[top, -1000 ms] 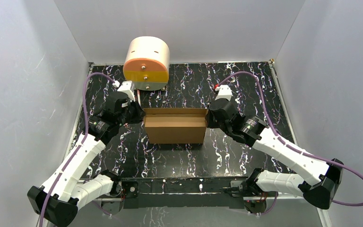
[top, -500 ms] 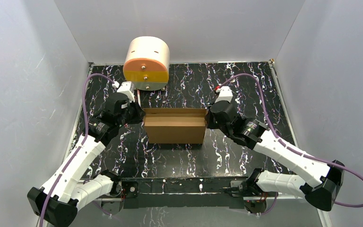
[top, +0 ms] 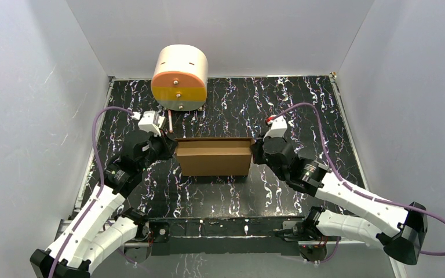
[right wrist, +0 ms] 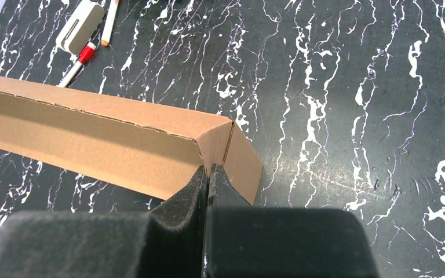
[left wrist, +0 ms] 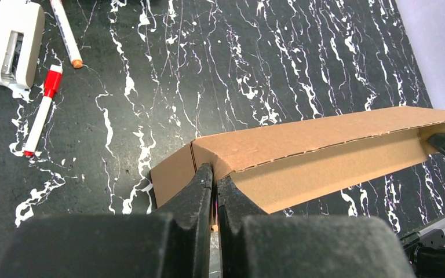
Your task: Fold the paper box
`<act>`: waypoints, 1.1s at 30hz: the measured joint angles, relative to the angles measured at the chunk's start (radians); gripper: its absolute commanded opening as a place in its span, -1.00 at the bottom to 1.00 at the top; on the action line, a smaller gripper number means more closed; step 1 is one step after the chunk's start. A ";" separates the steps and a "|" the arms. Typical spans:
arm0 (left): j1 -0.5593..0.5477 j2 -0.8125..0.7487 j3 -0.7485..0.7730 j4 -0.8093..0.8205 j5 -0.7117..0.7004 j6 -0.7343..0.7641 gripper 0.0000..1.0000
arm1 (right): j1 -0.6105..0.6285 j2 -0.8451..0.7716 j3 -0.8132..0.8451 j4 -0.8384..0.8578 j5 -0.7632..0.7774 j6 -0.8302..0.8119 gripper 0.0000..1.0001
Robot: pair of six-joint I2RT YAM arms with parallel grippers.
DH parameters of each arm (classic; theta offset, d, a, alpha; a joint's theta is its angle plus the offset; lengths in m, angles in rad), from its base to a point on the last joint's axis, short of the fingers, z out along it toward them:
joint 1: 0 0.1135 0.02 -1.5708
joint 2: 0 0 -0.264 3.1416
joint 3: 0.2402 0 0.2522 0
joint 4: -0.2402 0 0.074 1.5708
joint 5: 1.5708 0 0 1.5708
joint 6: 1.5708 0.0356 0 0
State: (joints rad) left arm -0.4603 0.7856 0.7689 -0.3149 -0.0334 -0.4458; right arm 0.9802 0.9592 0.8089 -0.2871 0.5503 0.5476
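Note:
The paper box [top: 214, 157] is brown corrugated cardboard, standing as a shallow rectangular shape in the middle of the table, its top flap leaning over toward the front. My left gripper [top: 172, 148] is shut on the box's left end wall; in the left wrist view the gripper [left wrist: 215, 174] pinches the cardboard [left wrist: 301, 150] at its corner. My right gripper [top: 255, 149] is shut on the right end wall; in the right wrist view the gripper [right wrist: 207, 172] clamps the corner of the box [right wrist: 110, 136].
A cream cylinder with orange and yellow front [top: 179, 78] stands at the back left. A white eraser-like block [left wrist: 13, 43], a red-capped marker [left wrist: 42, 110] and an orange-tipped pen [left wrist: 65, 32] lie behind the box's left end. Grey walls enclose the black marbled table [top: 301, 110].
Both arms have shifted: the wrists moved down and nearer with the box ends in hand, and the top of the box has closed from an open trough to a narrower, tilted-over flap.

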 measured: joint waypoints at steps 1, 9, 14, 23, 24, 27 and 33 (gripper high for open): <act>0.000 -0.011 -0.014 0.013 0.003 0.000 -1.00 | 0.003 -0.007 -0.015 0.015 0.002 -0.004 -1.00; 0.002 -0.026 -0.061 0.064 0.025 0.005 -0.79 | 0.015 -0.024 -0.068 0.097 0.030 -0.043 -0.67; 0.002 -0.056 -0.083 0.039 0.042 -0.008 -0.50 | 0.023 -0.047 -0.074 0.085 -0.002 -0.053 -0.40; 0.000 -0.110 -0.106 -0.016 0.086 -0.054 -0.07 | 0.029 -0.114 -0.074 0.024 -0.070 -0.054 0.15; 0.000 -0.114 -0.106 -0.023 0.091 -0.058 0.03 | 0.029 -0.120 -0.073 0.016 -0.077 -0.056 0.19; 0.000 -0.133 -0.106 -0.058 0.103 -0.076 0.32 | 0.029 -0.132 -0.062 -0.006 -0.093 -0.057 0.37; 0.000 -0.174 -0.072 -0.107 0.104 -0.130 0.55 | 0.029 -0.144 -0.017 -0.011 -0.112 -0.057 0.57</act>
State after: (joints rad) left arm -0.4603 0.6117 0.6968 -0.4221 0.0704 -0.5755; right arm 1.0096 0.8150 0.7918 -0.2977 0.4385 0.4904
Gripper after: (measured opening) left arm 0.749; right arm 0.750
